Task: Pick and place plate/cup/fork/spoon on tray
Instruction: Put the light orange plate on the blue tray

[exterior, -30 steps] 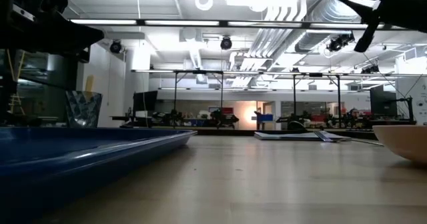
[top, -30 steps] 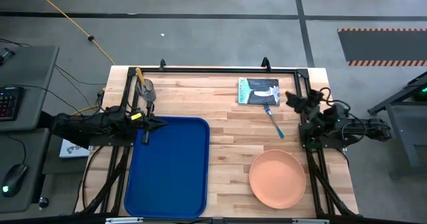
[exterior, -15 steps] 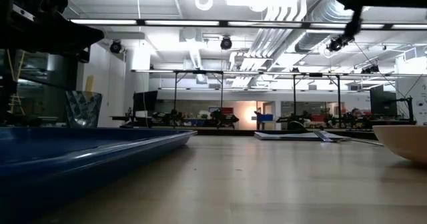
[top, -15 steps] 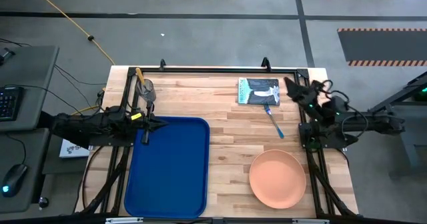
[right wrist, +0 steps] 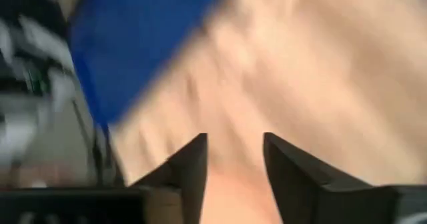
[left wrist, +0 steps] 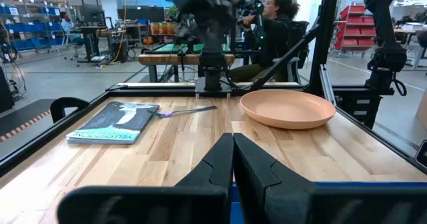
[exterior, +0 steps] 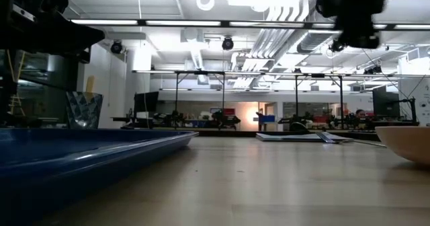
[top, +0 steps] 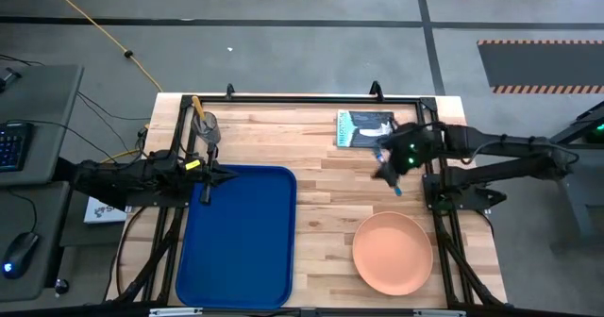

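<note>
Fork point(top: 390, 177) lies w/ head on book's near edge & handle toward plate point(top: 393, 252), well apart from tray point(top: 238, 289). R gripper point(top: 388, 164) hangs over fork's middle, fingers parted w/ nothing btwn them. Cup point(top: 206, 125) w/ spoon point(top: 196, 105) near table's far-left corner. L gripper point(top: 219, 175) at tray's far edge, fingers pressed together, empty.
</note>
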Motion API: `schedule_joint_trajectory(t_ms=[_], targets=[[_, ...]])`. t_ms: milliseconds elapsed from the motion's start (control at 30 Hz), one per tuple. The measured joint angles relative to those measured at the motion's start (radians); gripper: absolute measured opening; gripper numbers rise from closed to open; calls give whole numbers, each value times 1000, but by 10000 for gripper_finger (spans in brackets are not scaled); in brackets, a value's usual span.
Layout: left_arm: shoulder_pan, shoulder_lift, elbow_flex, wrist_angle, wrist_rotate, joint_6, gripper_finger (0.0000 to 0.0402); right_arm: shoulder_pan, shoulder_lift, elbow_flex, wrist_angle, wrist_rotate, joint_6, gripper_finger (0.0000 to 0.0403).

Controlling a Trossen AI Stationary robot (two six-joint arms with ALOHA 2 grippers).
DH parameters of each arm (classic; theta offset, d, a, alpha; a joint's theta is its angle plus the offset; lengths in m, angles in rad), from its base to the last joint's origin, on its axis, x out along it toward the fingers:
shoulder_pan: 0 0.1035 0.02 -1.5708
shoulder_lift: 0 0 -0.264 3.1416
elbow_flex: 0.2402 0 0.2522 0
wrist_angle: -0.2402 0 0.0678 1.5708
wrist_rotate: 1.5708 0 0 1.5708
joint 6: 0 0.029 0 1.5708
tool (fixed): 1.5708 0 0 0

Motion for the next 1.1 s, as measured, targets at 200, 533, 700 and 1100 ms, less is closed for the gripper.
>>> schedule_joint_trajectory(t_ms=[200,533,700,1100], targets=[[0,0,0,0,0,0,3,196,4,-29,-176,-70,115,205],[0,0,0,0,0,0,3,497,9,-234,-42,110,235,206],[0,0,0,0,0,0,3,512,8,-307,-29,179,243,204],[0,0,0,0,0,0,3,512,8,-475,176,175,241,204]])
